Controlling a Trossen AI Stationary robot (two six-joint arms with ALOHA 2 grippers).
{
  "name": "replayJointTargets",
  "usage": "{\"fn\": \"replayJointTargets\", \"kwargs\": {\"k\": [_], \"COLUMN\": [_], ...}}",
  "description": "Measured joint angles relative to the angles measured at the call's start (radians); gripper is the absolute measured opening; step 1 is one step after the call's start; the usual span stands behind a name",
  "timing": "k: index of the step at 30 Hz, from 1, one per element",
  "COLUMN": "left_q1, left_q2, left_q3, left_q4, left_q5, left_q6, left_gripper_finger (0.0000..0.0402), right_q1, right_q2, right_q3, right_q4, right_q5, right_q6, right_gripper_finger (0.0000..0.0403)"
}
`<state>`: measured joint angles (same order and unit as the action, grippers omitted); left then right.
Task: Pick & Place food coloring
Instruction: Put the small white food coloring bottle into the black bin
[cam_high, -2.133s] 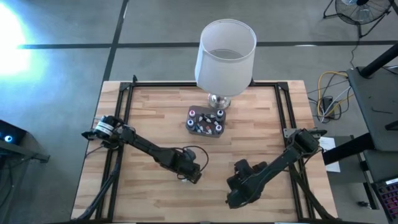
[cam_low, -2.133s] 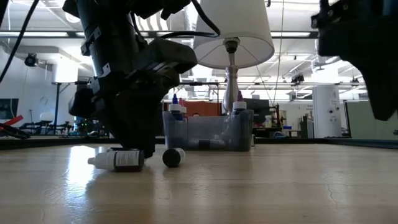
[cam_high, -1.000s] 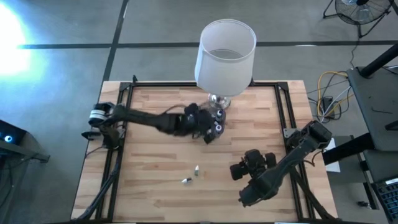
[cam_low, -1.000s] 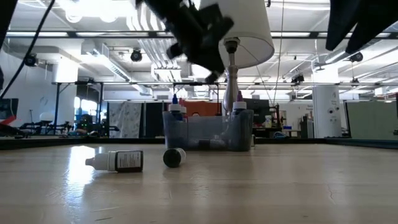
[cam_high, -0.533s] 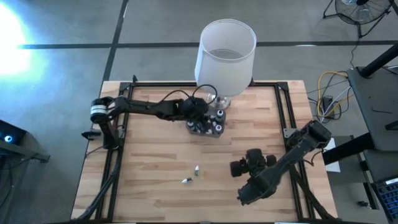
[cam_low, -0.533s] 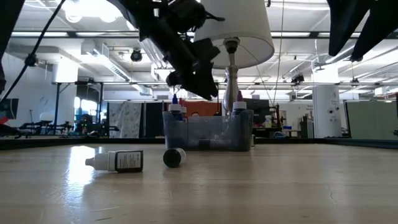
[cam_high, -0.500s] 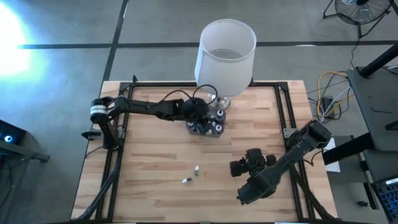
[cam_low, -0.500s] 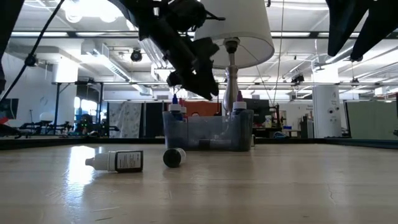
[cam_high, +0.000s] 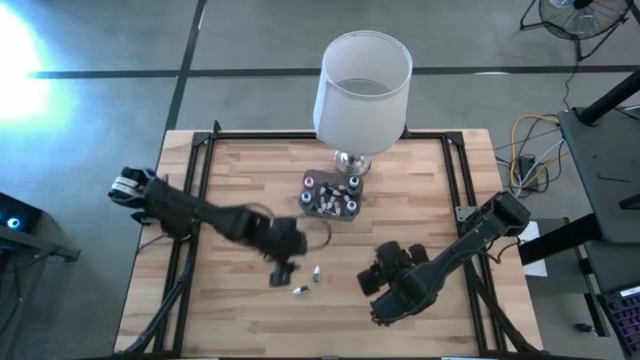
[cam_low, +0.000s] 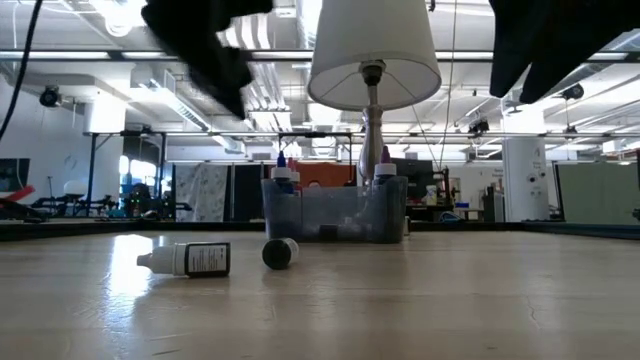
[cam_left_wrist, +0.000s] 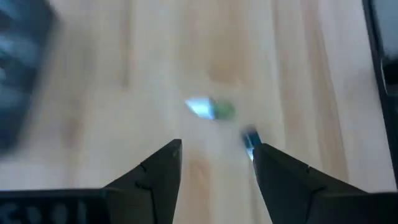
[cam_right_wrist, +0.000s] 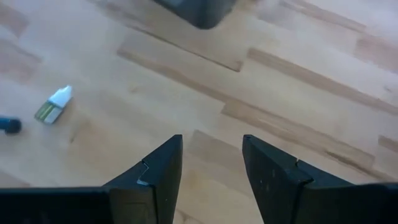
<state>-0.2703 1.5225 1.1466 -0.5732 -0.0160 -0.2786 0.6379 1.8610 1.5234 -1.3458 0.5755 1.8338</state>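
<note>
Basically the left gripper (cam_high: 281, 272) hangs empty with fingers spread just beside two loose food coloring bottles (cam_high: 306, 282) lying mid-table, so I'd straddle one across its narrow body before pinching, while the right gripper (cam_right_wrist: 208, 165) waits nearby, spread too.

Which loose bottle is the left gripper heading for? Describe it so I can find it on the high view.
I can't tell which it's heading for, but start at the big white-shaded lamp, drop past the small clear plastic tub to the open wood. Two tiny dropper bottles lie there beside the left gripper; the nearer is the bottle lying farther from the lamp, not its neighbour.
</note>
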Motion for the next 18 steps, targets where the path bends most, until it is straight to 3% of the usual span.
{"fn": "replayJointTargets", "kwargs": {"k": [2, 5, 9, 13, 18], "left_q1": [-0.06, -0.147, -0.252, -0.311, -0.32], "left_q2": [0.002, 0.033, 0.081, 0.115, 0.152], "left_q3": [-0.051, -0.132, -0.194, -0.197, -0.192], "left_q4": [0.022, 0.185, 0.341, 0.342, 0.354], "left_q5": [-0.001, -0.024, -0.109, -0.276, -0.298], "left_q6": [-0.049, -0.113, -0.222, -0.283, -0.373], "left_gripper_finger": [0.0175, 0.0175, 0.0175, 0.0175, 0.0175], "right_q1": [-0.002, -0.001, -0.001, 0.004, 0.011], "right_q2": [0.0, 0.0, 0.0, 0.0, 0.0], "right_q3": [-0.001, -0.002, -0.002, -0.002, -0.002], "right_q4": [0.018, 0.03, 0.047, 0.055, 0.059], "right_q5": [0.0, 0.0, -0.016, -0.062, -0.061], "right_q6": [-0.036, -0.07, -0.09, -0.094, -0.091], "right_gripper_finger": [0.0164, 0.0162, 0.0157, 0.0153, 0.0154]}}
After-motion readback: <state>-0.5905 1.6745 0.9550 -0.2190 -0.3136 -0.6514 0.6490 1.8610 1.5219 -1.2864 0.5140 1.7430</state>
